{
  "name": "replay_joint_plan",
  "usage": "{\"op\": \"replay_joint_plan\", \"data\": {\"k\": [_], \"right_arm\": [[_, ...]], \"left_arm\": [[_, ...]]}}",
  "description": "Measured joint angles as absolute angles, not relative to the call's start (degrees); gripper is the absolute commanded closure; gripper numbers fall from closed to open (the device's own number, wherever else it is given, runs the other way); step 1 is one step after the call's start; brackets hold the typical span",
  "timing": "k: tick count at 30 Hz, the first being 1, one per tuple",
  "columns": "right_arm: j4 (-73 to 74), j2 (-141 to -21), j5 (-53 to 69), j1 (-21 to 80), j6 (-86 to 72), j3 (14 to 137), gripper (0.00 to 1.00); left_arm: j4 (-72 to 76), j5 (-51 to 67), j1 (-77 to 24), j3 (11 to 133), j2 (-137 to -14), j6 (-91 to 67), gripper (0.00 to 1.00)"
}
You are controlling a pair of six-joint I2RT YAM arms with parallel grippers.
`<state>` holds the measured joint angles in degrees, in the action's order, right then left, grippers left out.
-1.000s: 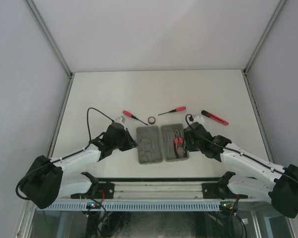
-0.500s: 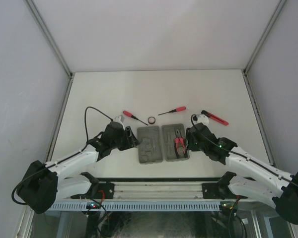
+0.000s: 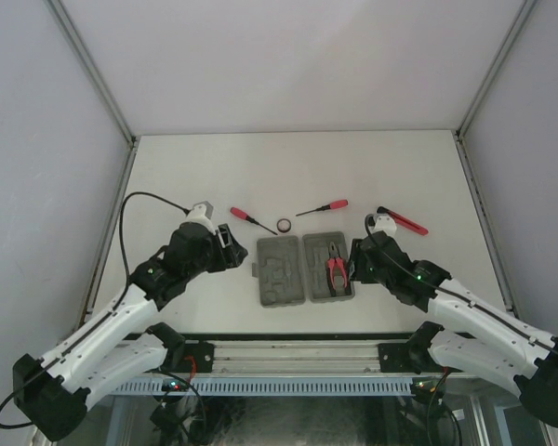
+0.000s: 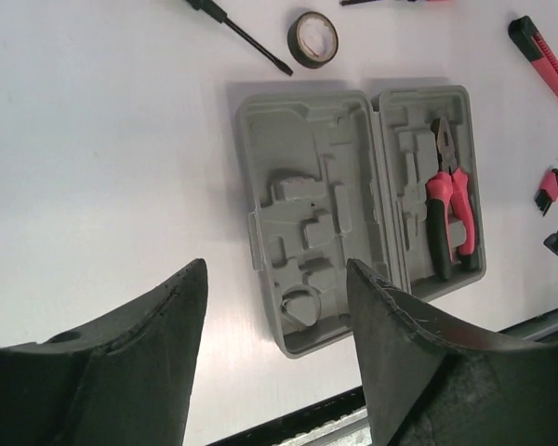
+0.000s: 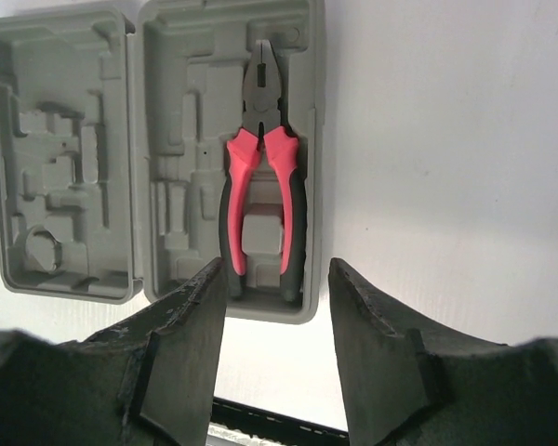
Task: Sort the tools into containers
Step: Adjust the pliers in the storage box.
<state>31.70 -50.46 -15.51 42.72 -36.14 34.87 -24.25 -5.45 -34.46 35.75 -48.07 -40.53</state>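
- Top external view, nearest first: left pincer (image 4: 276, 279) and right pincer (image 5: 277, 274) both spread apart, gripping nothing.
- Grey case (image 3: 281, 274) lies open flat on the surface (image 3: 288, 167) between them, pliers (image 3: 335, 265) in its right half.
- Further back, loose: screwdrivers (image 3: 251, 219) (image 3: 322, 207), black ring (image 3: 285, 225), stick tool (image 3: 402, 220).

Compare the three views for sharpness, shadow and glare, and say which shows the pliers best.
Top external view: soft, even light, hardly any shadow or glare, but the pliers look tiny. Left wrist view: grey case sharp, faint shadow along its far edge, left gripper's fingers dark with little detail. Right wrist view: best, pliers largest and crispest; table nearly white.
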Motion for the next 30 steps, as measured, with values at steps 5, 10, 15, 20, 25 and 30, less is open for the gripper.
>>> {"op": "replay_joint_plan", "data": {"k": [5,10,15,20,25,30], "right_arm": [[34.0,-51.6,-15.4,42.6,-37.6,34.7,0.53],[36.1,-51.4,-15.1,41.0,-38.9,33.1,0.53],[36.8,-50.4,-13.9,37.7,-39.0,32.4,0.53],[36.4,-50.4,-12.2,34.3,-38.9,32.4,0.51],[35.0,-50.4,-9.9,31.3,-38.7,32.4,0.50],[33.2,-50.4,-7.7,28.1,-38.0,32.4,0.48]], "left_arm": [[-28.5,-5.6,-31.8,37.9,-45.5,-36.9,0.32],[-32.3,-4.5,-27.5,38.8,-44.6,-33.8,0.31],[-35.6,-4.3,-25.5,42.0,-44.6,-30.6,0.30],[-37.3,-4.3,-25.2,43.7,-44.6,-28.5,0.29],[-38.6,-4.4,-24.8,43.8,-44.5,-27.3,0.29],[-40.7,-5.7,-24.6,44.4,-44.4,-25.9,0.28]]}}
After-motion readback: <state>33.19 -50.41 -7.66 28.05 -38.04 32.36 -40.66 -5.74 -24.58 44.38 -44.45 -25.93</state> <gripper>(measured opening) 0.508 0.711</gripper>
